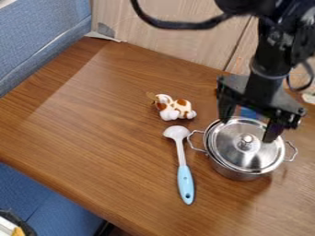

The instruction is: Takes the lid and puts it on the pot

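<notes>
Right of frame: black two-finger gripper [249, 122] spread wide, grasping nothing, over round silver metal lid [234, 155] atop shiny steel pot [232, 172]; placing looks finished, next likely lift clear.

Brown wd tbl [92, 124], blue panel [37, 37].

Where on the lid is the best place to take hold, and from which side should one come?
Probably by its knob, from straight above with the gripper open, then closing on the knob's two sides. The knob stands up from the middle of the lid, which lies on the pot, so the rim looks harder to pinch.
</notes>
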